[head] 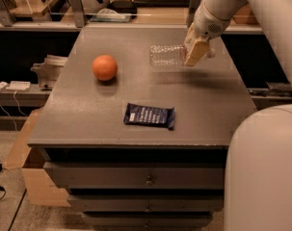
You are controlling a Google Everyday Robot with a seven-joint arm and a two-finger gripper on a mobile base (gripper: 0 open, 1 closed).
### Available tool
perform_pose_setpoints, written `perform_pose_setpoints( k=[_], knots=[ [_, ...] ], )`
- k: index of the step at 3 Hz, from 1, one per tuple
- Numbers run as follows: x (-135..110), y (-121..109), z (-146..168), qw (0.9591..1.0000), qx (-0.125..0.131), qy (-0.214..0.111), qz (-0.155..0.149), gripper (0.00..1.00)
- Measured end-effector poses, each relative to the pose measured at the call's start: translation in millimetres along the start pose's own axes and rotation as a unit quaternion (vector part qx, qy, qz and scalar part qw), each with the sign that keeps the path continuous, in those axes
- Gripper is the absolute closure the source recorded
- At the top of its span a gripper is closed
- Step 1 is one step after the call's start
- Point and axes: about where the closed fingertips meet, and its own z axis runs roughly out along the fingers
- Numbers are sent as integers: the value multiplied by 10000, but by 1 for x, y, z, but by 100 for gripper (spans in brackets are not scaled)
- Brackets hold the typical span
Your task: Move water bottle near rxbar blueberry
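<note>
- Water bottle (165, 55) sits in the upper middle of the frame, lying on its side, clear and crinkled, with its right end tucked into the gripper.
- The gripper (195, 52) is at the upper right, and its tan fingers are clamped on that end of the bottle.
- A soft shadow falls on the table (208, 109) just below the gripper.
- The white arm (218, 8) comes down from the top right corner to the gripper.
- The rxbar blueberry (149, 115) lies flat in the centre of the frame, near the table's front edge, well apart from the bottle.
- 1 orange (105, 67) rests left of centre, apart from both the bar and the bottle.
- Below the tabletop, drawers (145, 179) face us with small knobs.
- The robot's pale body (266, 177) fills the lower right.
</note>
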Motion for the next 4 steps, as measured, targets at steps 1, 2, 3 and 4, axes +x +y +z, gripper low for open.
perform_pose_setpoints(
  k=[1, 2, 3, 4],
  knots=[
    [0, 0, 1, 10000, 1, -1, 4, 100],
    [-4, 5, 1, 10000, -63, 69, -8, 100],
    [-18, 31, -12, 9995, -224, 168, -158, 100],
    [-36, 73, -25, 9982, -470, 186, -318, 100]
  ],
)
